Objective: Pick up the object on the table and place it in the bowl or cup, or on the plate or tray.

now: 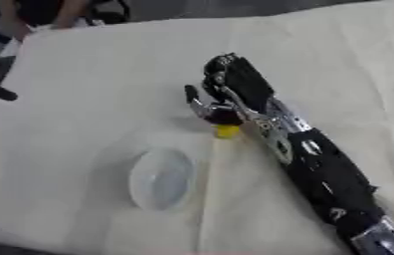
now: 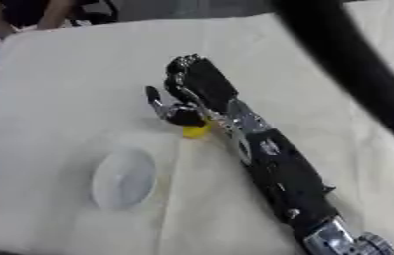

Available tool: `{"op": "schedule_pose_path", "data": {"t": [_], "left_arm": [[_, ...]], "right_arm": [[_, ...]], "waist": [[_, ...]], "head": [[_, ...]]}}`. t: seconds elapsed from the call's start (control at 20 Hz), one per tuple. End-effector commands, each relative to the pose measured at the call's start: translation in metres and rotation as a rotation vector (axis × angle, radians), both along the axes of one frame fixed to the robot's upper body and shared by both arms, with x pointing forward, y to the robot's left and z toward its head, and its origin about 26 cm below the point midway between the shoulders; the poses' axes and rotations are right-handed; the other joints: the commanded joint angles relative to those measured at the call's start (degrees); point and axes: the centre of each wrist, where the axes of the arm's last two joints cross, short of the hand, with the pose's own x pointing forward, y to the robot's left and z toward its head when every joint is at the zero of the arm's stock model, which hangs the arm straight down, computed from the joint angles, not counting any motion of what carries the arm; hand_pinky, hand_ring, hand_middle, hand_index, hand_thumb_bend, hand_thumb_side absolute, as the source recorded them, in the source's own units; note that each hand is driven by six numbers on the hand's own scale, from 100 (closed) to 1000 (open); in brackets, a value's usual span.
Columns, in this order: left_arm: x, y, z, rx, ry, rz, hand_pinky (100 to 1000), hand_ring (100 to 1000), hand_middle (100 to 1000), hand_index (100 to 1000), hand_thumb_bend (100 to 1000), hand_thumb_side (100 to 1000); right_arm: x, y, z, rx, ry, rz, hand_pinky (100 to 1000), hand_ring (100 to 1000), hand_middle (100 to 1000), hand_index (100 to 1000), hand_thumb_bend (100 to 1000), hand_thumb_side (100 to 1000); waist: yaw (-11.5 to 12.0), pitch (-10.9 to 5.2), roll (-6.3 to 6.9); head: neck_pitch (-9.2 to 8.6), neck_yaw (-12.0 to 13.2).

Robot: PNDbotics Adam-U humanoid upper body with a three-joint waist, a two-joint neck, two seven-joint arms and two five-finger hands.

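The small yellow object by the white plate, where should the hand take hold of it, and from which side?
Probably its upper part, from above: the small yellow object sits low on the cloth, its top hidden under the right hand already curled over it.

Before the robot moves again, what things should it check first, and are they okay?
1. Right hand is at the small yellow and dark object: ok.
2. Fingers curled round the object: cannot tell.
3. Object lifted off the white cloth: cannot tell.
4. White plate sits upright with nothing in it: ok.
5. Path from hand to plate has nothing in the way: ok.
6. Left hand out of the way: ok, partly in view at the left edge.
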Motion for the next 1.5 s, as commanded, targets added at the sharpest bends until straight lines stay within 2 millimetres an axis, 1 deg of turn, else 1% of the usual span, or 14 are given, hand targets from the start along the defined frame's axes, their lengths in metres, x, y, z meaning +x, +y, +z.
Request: {"op": "schedule_pose_path", "data": {"t": [0.05,0.2,0.25,0.3,0.35,0.4,0.45,0.5,0.55,0.6,0.8,1.1,1.4,1.5], "left_arm": [[-0.002,0.004,0.007,0.007,-0.023,0.005,469,711,786,813,263,876],[-0.002,0.004,0.007,0.008,-0.022,0.004,469,711,786,813,263,876],[-0.003,0.004,0.006,0.01,-0.019,0.005,469,711,786,813,263,877],[-0.003,0.005,0.005,0.011,-0.017,0.006,469,710,786,813,263,876],[-0.003,0.005,0.005,0.014,-0.013,0.008,470,711,786,813,262,877],[-0.003,0.006,0.004,0.017,-0.009,0.009,469,711,786,813,263,877],[-0.004,0.007,0.003,0.022,-0.004,0.012,470,710,786,813,262,877],[-0.004,0.009,0.001,0.028,0.001,0.016,470,711,786,813,262,877],[-0.004,0.01,0.0,0.031,0.004,0.018,470,710,786,813,262,877],[-0.004,0.011,-0.001,0.036,0.01,0.02,470,711,786,813,263,877],[-0.006,0.016,-0.005,0.06,0.027,0.035,471,711,786,814,263,876],[-0.006,0.021,-0.009,0.086,0.046,0.046,472,711,786,815,263,876],[-0.006,0.025,-0.01,0.111,0.054,0.05,474,712,787,815,264,874],[-0.006,0.026,-0.011,0.115,0.055,0.053,474,712,787,815,264,874]], "right_arm": [[-0.007,-0.024,-0.037,-0.026,0.088,-0.049,100,100,100,100,100,728],[-0.007,-0.025,-0.036,-0.025,0.078,-0.044,100,100,100,100,100,746],[-0.007,-0.027,-0.038,-0.07,0.088,-0.037,100,254,287,398,100,852],[-0.007,-0.028,-0.039,-0.103,0.096,-0.031,100,100,137,224,100,822],[-0.008,-0.032,-0.041,-0.165,0.115,-0.03,144,432,457,551,100,854],[-0.008,-0.034,-0.043,-0.236,0.137,-0.031,100,296,326,436,100,852],[-0.008,-0.037,-0.044,-0.313,0.158,-0.032,262,510,546,640,100,861],[-0.009,-0.039,-0.044,-0.409,0.178,-0.034,190,463,488,584,100,855],[-0.009,-0.04,-0.044,-0.461,0.189,-0.037,262,508,535,631,100,861],[-0.009,-0.04,-0.044,-0.542,0.203,-0.036,340,558,618,695,100,864],[-0.009,-0.039,-0.044,-0.706,0.239,-0.007,362,573,639,699,100,861],[-0.004,-0.034,-0.031,-0.762,0.244,0.041,365,572,644,692,100,864],[0.001,-0.02,0.001,-0.758,0.169,0.09,325,526,602,644,100,859],[0.001,-0.021,0.01,-0.733,0.146,0.101,317,520,595,636,100,858]], "waist": [[0.0,0.21,0.78],[0.01,0.17,0.82],[0.04,0.06,0.83],[0.02,0.0,0.87],[0.01,-0.21,0.77],[-0.04,-0.37,0.77],[-0.14,-0.71,0.58],[-0.32,-1.05,0.42],[-0.43,-1.28,0.29],[-0.67,-1.65,0.06],[-1.75,-3.12,-0.65],[-2.77,-4.95,-1.67],[-3.69,-6.44,-2.8],[-3.99,-6.7,-3.06]], "head": [[0.18,-0.44],[0.26,-0.43],[0.5,-0.29],[0.63,-0.21],[0.93,-0.01],[1.16,0.14],[1.58,0.39],[1.99,0.68],[2.24,0.85],[2.57,1.05],[3.68,1.91],[4.31,2.14],[4.1,1.67],[4.15,1.81]]}}
